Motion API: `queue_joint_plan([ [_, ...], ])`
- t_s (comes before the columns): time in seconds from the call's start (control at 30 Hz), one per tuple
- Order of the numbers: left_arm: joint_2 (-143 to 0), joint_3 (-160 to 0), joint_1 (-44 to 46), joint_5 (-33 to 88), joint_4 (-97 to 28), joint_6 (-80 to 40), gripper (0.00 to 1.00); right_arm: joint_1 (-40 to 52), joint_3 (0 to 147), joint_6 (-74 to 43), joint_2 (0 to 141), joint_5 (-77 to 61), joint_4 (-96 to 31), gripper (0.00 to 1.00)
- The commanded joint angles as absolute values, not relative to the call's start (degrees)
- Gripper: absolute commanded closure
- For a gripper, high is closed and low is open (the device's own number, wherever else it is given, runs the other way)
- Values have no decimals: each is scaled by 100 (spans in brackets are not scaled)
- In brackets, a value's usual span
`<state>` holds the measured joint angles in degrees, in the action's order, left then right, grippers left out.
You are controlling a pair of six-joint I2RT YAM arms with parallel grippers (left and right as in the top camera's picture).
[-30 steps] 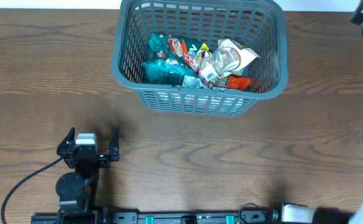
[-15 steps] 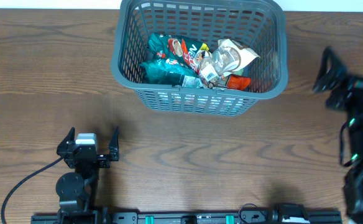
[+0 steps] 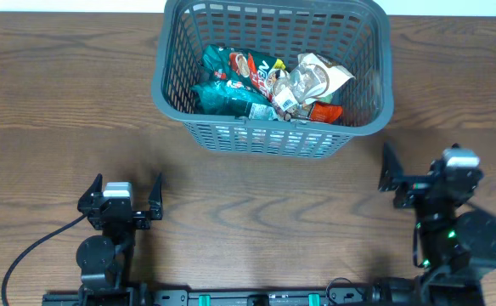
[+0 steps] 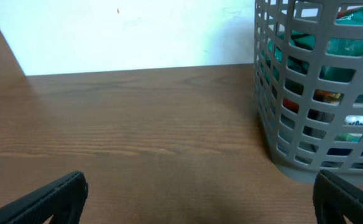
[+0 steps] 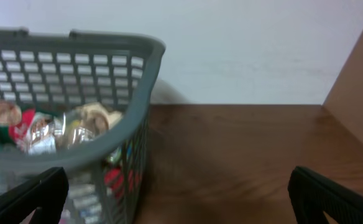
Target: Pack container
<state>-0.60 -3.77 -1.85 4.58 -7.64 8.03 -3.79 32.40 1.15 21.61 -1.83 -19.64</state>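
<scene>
The container, a dark grey slotted basket, stands at the back middle of the table with several food packets lying on its floor. My left gripper hovers at the front left, open, with only bare wood between its fingers. The basket's corner shows to its right. My right gripper sits at the front right, open and holding nothing. Its wrist view is blurred, with the basket rim and packets to the left of its jaws.
The brown wooden table runs up to a white wall behind the basket. A black cable trails from the left arm's wrist. A dark rail lies along the front edge.
The right arm has swung in from the far right edge and come down to the front right of the table. The left arm and the basket have not moved.
</scene>
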Motion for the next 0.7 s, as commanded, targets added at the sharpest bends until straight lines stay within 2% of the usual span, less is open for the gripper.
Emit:
queue_joint_plan([
  [0.0, -27, -231, -220, 515, -810, 923, 1, -329, 2685, 329, 1649, -346, -1820, 1],
  [0.33, -27, -231, -220, 515, -810, 923, 1, -329, 1291, -19, 567, -318, -1514, 1],
  [0.67, -27, -231, -220, 517, -810, 923, 1, -329, 565, -320, 244, -298, -1052, 1],
])
